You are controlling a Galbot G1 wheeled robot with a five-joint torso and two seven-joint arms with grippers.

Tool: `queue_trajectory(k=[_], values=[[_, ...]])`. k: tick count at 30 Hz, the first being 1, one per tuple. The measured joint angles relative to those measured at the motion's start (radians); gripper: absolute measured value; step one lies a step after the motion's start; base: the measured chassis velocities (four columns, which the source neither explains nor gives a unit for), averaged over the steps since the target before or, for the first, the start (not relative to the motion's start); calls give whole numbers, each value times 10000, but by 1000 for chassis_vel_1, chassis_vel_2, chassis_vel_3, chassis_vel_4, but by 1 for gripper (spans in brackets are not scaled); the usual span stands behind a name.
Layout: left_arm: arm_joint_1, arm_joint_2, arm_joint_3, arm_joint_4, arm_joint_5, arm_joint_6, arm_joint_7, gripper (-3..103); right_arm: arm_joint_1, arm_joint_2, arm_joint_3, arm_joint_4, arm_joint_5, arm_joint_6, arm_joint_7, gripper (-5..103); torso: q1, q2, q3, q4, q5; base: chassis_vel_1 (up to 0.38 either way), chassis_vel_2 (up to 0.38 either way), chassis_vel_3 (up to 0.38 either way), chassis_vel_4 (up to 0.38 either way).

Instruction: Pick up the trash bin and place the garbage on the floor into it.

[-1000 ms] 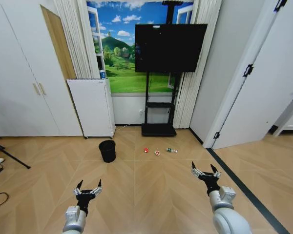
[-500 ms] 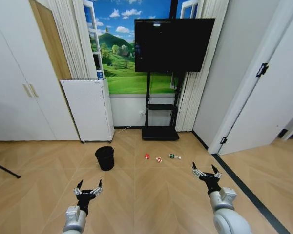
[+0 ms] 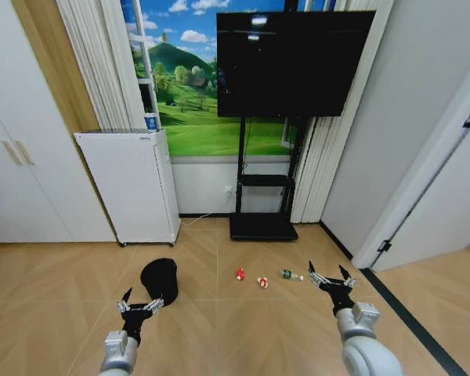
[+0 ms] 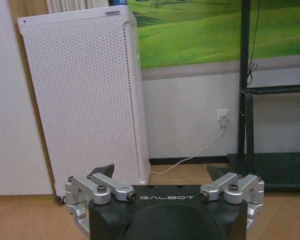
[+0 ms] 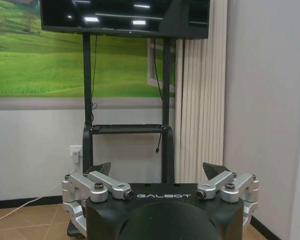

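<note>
The small black trash bin [image 3: 160,280] stands on the herringbone wood floor [image 3: 219,329], just beyond my left gripper [image 3: 141,302], which hangs open and empty in front of it. To the bin's right lies the garbage: a red-and-white piece [image 3: 240,274], a second red-and-white piece [image 3: 262,283] and a small green bottle [image 3: 288,275]. My right gripper [image 3: 332,278] is open, held above the floor just right of the bottle. The left gripper [image 4: 160,172] in its wrist view and the right gripper [image 5: 160,170] in its own both show spread, empty fingers.
A tall white perforated appliance [image 3: 130,185] stands against the wall behind the bin. A black TV [image 3: 290,63] on a stand with a floor base [image 3: 262,227] is behind the garbage. A dark floor strip [image 3: 407,321] runs along the right, by a white door.
The whole view has closed in on the wall: bin, garbage, appliance and TV stand look larger and nearer. Both grippers hold the same open pose.
</note>
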Motion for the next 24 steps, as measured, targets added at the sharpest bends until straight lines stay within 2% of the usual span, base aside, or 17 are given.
queue_trajectory(k=[2, 5, 6, 9, 10, 11, 16, 18, 24], values=[[-2, 8, 0, 2, -1, -7, 0, 100, 1, 2, -1, -7, -1, 0, 1, 100, -1, 0, -1, -2, 6, -349, 351, 358, -336], [-12, 14, 13, 34, -3, -12, 2, 100, 2, 16, -8, -32, -59, 12, 3, 100, -2, 1, -2, -4, -18, -378, 350, 347, -329], [-14, 14, 15, 39, -2, -15, 3, 100, -4, 22, -15, -59, -73, 17, 4, 100, -3, 1, -1, 0, 6, -334, 338, 331, -360], [-21, 12, 20, 44, -2, -19, 4, 100, -4, 22, -17, -81, -89, 30, 6, 100, -2, 0, -1, -1, -1, -325, 349, 345, -351], [-26, 9, 21, 54, -3, -19, 10, 100, -1, 22, -17, -93, -96, 49, 6, 100, -2, 2, -2, -2, -15, -420, 346, 352, -342], [-29, 8, 19, 60, -3, -20, 13, 100, 5, 20, -19, -114, -99, 70, 9, 100, -3, 2, -2, -1, 1, -338, 373, 345, -342], [-42, -9, -5, 90, -16, -67, 12, 100, 35, 17, -28, -184, -145, 234, -4, 100, -3, 4, -3, -2, -10, -346, 368, 350, -349], [-44, -12, -26, 93, -34, -80, 11, 100, 55, 17, -38, -292, -255, 483, -15, 100, -1, 1, 0, -1, -1, -362, 337, 329, -340], [-47, -11, -41, 97, -44, -39, -24, 100, 33, 15, -30, -313, -273, 562, -31, 100, 7, -1, 3, 0, 0, -287, 270, 260, -248]])
